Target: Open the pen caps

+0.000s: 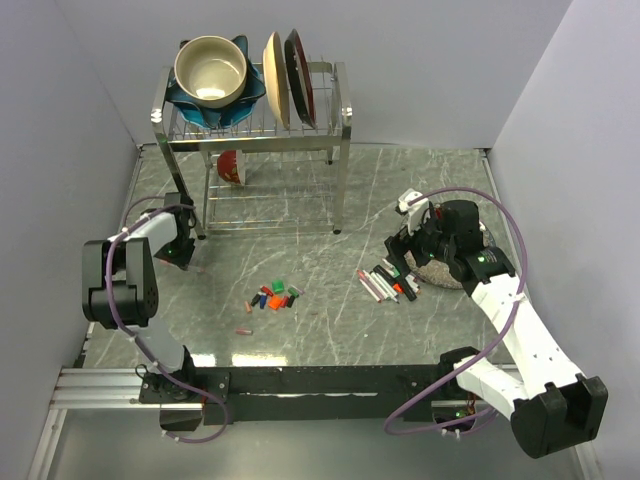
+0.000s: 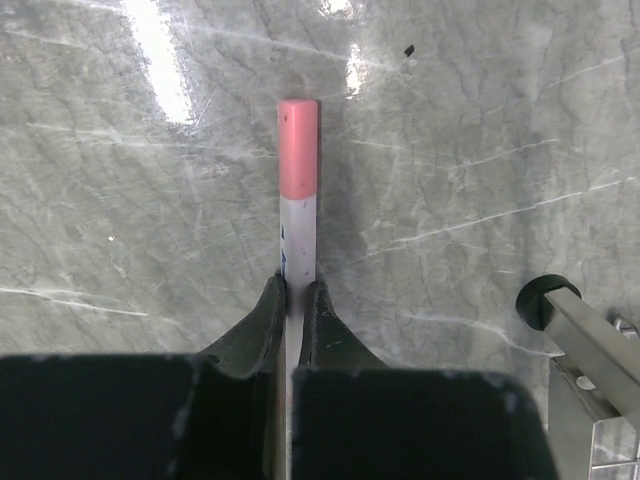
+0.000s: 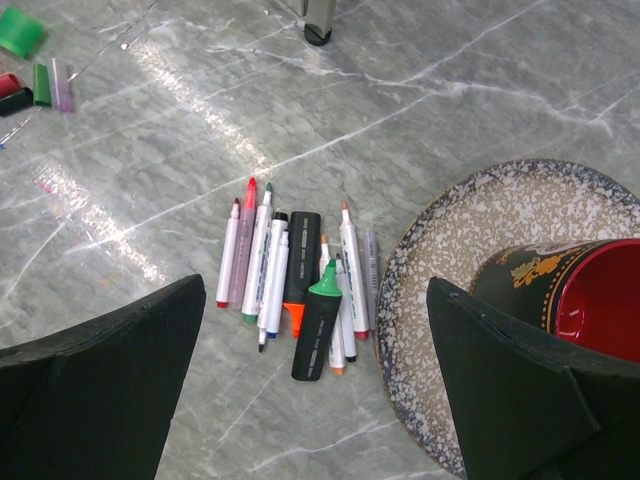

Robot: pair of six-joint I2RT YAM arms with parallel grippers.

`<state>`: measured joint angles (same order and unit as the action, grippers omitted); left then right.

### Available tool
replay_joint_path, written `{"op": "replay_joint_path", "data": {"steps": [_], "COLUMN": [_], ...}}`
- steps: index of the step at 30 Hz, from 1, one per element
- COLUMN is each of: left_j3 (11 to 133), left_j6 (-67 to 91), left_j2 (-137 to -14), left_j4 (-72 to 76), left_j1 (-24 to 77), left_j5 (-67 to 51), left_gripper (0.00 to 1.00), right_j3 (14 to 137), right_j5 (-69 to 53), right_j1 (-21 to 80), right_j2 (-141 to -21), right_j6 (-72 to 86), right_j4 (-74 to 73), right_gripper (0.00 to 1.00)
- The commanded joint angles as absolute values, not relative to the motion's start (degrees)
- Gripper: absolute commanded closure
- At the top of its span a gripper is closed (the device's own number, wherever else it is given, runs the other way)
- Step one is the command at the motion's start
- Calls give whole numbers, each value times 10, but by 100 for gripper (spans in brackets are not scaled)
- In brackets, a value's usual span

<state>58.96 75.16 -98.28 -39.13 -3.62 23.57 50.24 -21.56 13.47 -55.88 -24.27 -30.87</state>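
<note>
One pen capped in the left gripper, the others uncapped under the right gripper

A white-barrelled pen [image 2: 298, 235] juts straight ahead of the left gripper [image 2: 297, 292], pinched between its closed jaws, its pink cap [image 2: 298, 148] on at the far end. Below the wide-spread right gripper [image 3: 315, 300], uncapped pens [image 3: 300, 280] lie side by side on the bench [image 3: 450, 60], tips bare: white, pink and two black highlighters. Loose caps [image 3: 20, 30], green and red among them, lie ahead and well left of it.

Pink cap [image 2: 298, 148]; white pen [image 2: 298, 238]

Marble table [image 1: 320, 230] with pens [image 1: 385, 285], caps [image 1: 277, 297], rack [image 1: 340, 120], plate [image 3: 450, 230]
</note>
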Motion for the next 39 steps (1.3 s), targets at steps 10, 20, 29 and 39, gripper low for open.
{"op": "replay_joint_path", "data": {"steps": [10,20,29,39], "left_j3": [383,91,43,68], "left_j6": [708,647,574,477], "left_j2": [-709,-390,-303,-459], "left_j4": [-236,140,348,575], "left_j1": [-36,-20,170,454], "left_j5": [125,-263,-344,-97], "left_gripper": [99,99,99,99], "right_j3": [500,495,436,414], "right_j5": [-244,-314,-357,-542], "right_j1": [124,124,124,124], "right_j2": [-541,-534,-472,-548], "right_j6": [-243,-261,-160,-122], "right_j4": [-290,-294,-165,-164], "right_gripper": [0,0,0,11]}}
